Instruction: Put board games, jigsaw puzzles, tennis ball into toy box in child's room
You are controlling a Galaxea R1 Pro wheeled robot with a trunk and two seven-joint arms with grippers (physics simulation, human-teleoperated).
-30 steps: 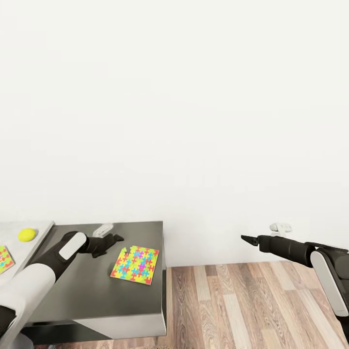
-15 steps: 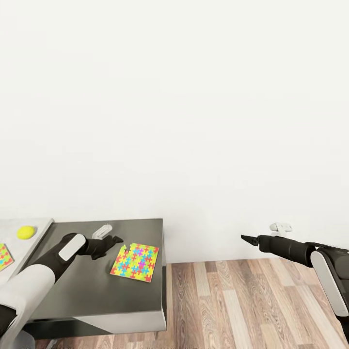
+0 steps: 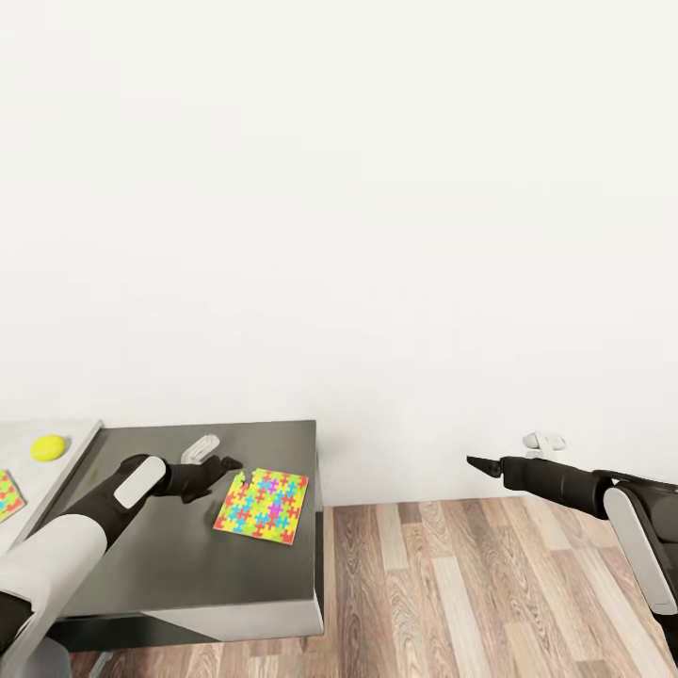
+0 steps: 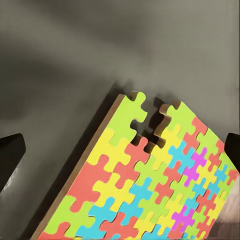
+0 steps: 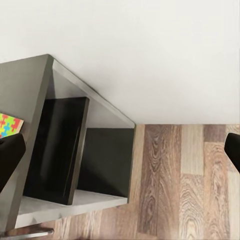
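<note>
A jigsaw puzzle, a flat multicoloured square, lies on the dark grey cabinet near its right edge. My left gripper hovers open just beside the puzzle's far left corner. In the left wrist view the puzzle lies under the open left gripper, whose two fingers stand wide apart. A second puzzle and the yellow-green tennis ball rest on the pale table at the far left. My right gripper is open in the air over the floor. The toy box and board games are out of view.
A plain white wall runs behind the cabinet. Wood plank floor spreads to the cabinet's right. The right wrist view looks at the cabinet's open side shelf, with a puzzle corner on its top.
The whole view has shifted slightly, so the cabinet sits a little higher in the picture. My left gripper now stands closer to the puzzle's corner. The right arm has not moved.
</note>
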